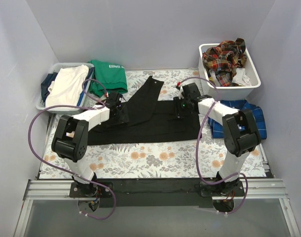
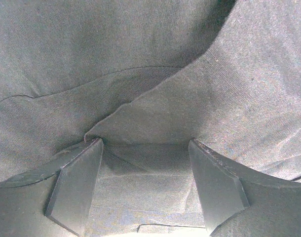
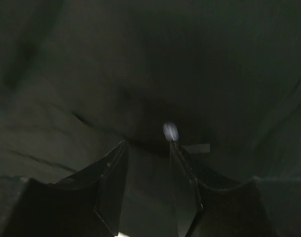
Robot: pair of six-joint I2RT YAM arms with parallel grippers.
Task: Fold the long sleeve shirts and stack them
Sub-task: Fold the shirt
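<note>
At the far left of the counter [image 1: 140,157] a pale basket [image 1: 42,104] holds white and dark cloth, with a green top [image 1: 109,77] just beside it. Next comes the left claw [image 1: 117,107], lowered onto the black shirt [image 1: 150,126], which lies spread across the middle of the counter with one sleeve [image 1: 149,93] slanting away toward the back. Its jaws stand wide apart, gripping nothing, with flat cloth between them. The right claw [image 1: 181,106] sits low on the same shirt. Its jaws are closer together, but whether they have pinched the cloth I cannot tell. Right of that, a blue plaid shirt [image 1: 252,117] lies under the right arm, and red-orange plaid shirts [image 1: 224,55] fill the white bin [image 1: 254,82] at the back.

The step in hand looks like taking hold of the black shirt for a fold. To do it well, each claw should catch an edge, not a mid-panel layer, close on all the layers meant to travel, and both should lift evenly so the cloth does not twist.

Only the left wrist view shows a folded edge ending right at the left fingertip [image 2: 94,144], well placed for a pinch. Only the right wrist view shows a small pale label [image 3: 198,148] near the right fingertip, which suggests the neckline. The top view alone gives the shirt's overall lie.
</note>
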